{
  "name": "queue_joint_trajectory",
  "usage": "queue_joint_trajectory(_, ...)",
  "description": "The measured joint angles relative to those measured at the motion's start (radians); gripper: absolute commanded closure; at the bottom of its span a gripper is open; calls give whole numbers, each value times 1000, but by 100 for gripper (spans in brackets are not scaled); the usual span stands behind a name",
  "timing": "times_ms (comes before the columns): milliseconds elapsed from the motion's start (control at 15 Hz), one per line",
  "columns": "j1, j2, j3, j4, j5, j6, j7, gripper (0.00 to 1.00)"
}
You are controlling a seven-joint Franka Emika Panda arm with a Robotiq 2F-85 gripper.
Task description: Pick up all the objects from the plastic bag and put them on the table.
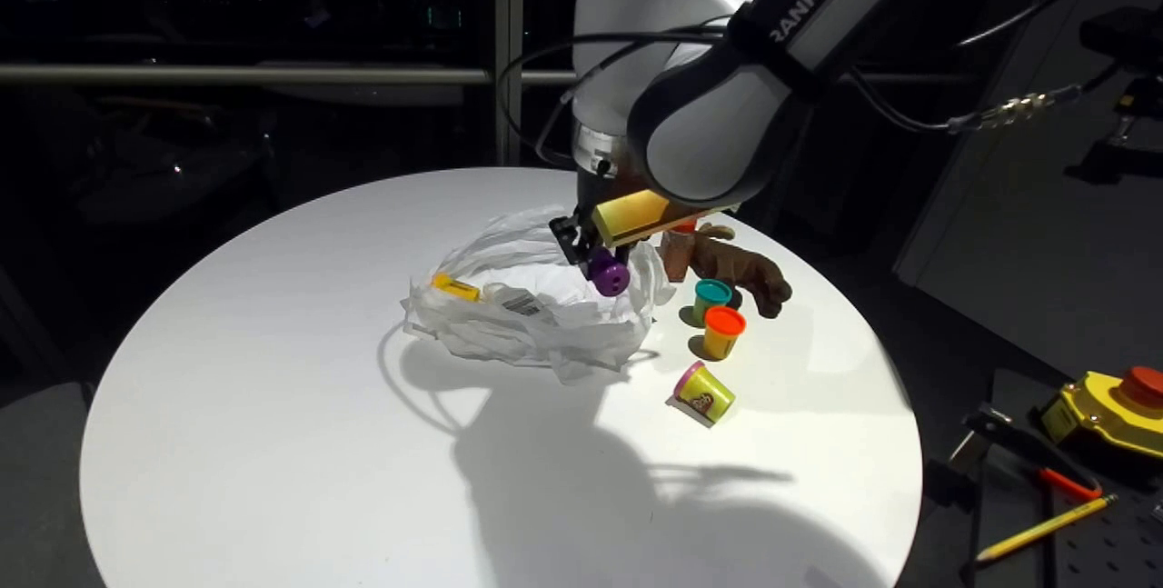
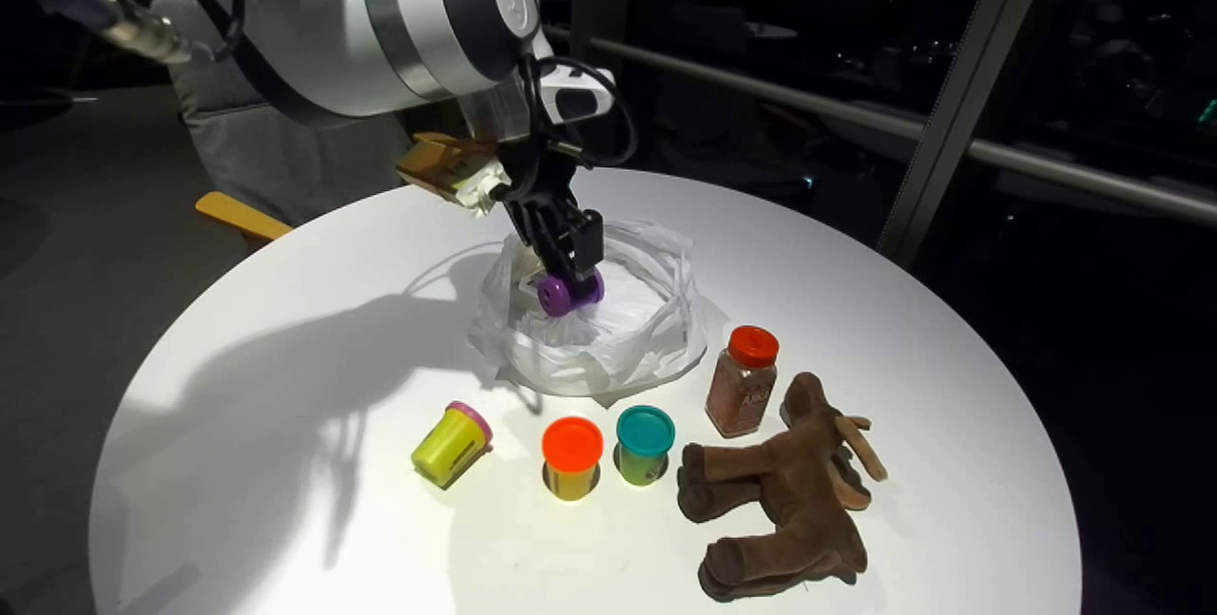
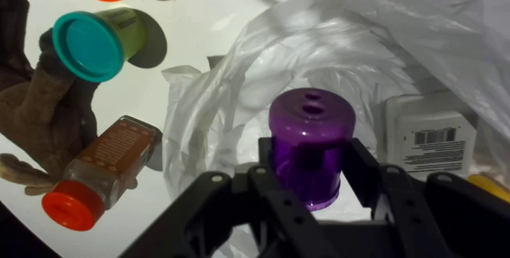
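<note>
You're holding the purple container (image 3: 311, 146) in the plastic bag (image 1: 563, 344) opening, white pack (image 3: 432, 136) sitting inside, yellow piece (image 1: 458, 288) beside it. Brown toy animal (image 2: 811, 493) and pink-lidded tub (image 2: 451, 447) are lying sideways on your table (image 1: 273, 324); red-capped bottle (image 2: 742, 389), teal-lidded tub (image 2: 645, 446) and orange-lidded tub (image 2: 571, 459) are standing.

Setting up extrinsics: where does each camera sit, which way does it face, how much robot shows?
In an exterior view: higher than the table, looking down at the bag; arm enters upper right.
In an exterior view: raised, looking down at the bag, toy animal nearest; arm enters upper left.
Wrist view: behind the jaws, facing into the bag; jaws at bottom, gripping purple container.
Both exterior views share table, bag, arm, toy animal.
</note>
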Motion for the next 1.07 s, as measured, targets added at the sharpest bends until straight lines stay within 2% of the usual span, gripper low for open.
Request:
queue_joint_trajectory(267, -92, -142, 158, -86, 46, -20, -189, 78)
queue_joint_trajectory(467, -159, -222, 292, -160, 156, -69, -358, 78)
queue_joint_trajectory(667, -208, -235, 395, -198, 255, -149, -510, 78)
queue_joint_trajectory(867, -203, -183, 412, -205, 218, -219, -539, 78)
queue_joint_trajectory(1067, -162, -76, 367, -195, 88, -206, -471, 78)
